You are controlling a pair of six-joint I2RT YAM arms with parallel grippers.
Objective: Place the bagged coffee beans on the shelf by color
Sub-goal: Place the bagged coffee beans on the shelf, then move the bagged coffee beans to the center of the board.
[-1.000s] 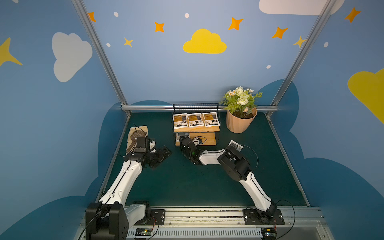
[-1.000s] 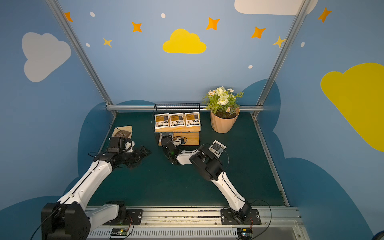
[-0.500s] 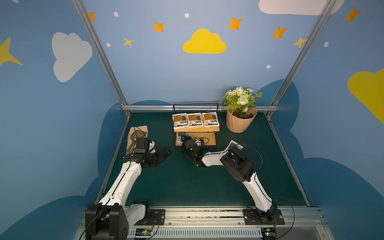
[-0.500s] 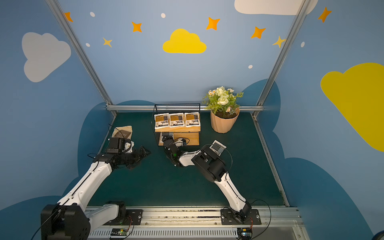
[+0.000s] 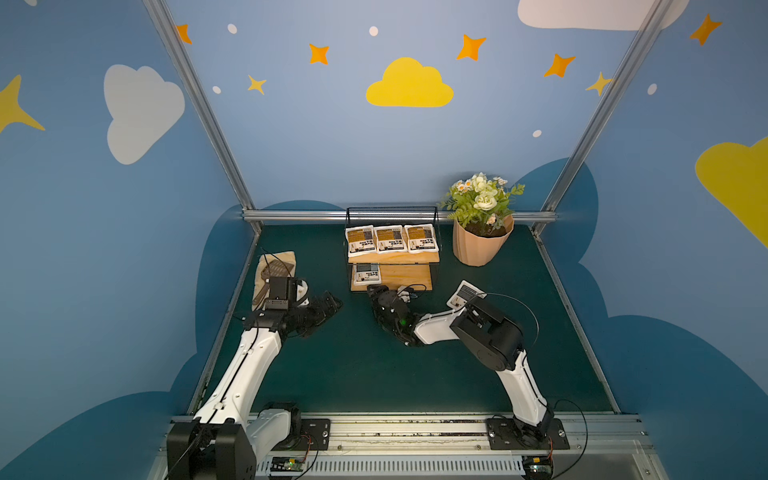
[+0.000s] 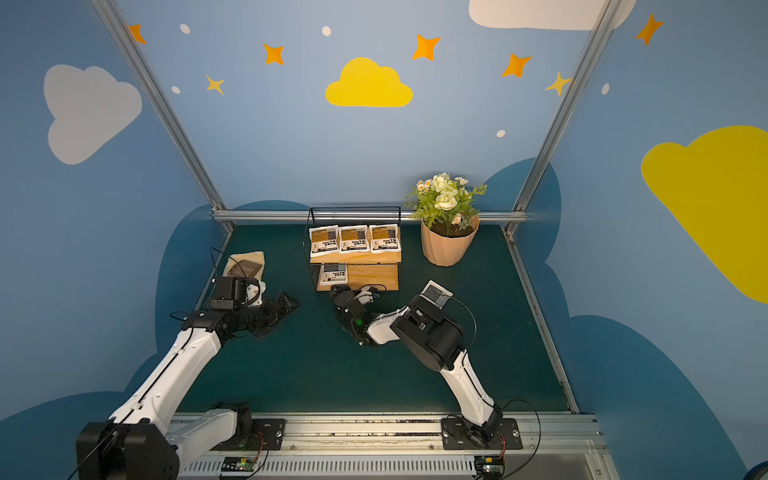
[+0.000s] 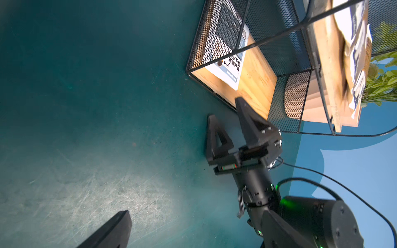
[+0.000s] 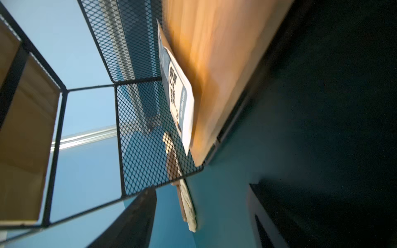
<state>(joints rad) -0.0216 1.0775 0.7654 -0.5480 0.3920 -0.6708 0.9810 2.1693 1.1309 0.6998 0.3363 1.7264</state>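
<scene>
right gripper [image 7: 225, 109] backing away, jaws apart, empty | grey-blue bag [image 5: 366, 272] now lying at shelf [image 5: 409, 275] lower-board left end | second grey-blue bag [image 5: 465, 293] waiting on bench [image 5: 374, 374]

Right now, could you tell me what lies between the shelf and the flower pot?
Nothing but bare green mat between the shelf and the flower pot, as both top views show.

The left arm [image 5: 249, 365] and the right arm [image 5: 519, 382] alike have glossy white link shells between bulky black joint housings, thin black cables looping loose, matte black wedge-shaped fingers [image 7: 251, 122] and black base plates [image 5: 528, 434] with silver screws, the right one also glowing green at its wrist.
</scene>
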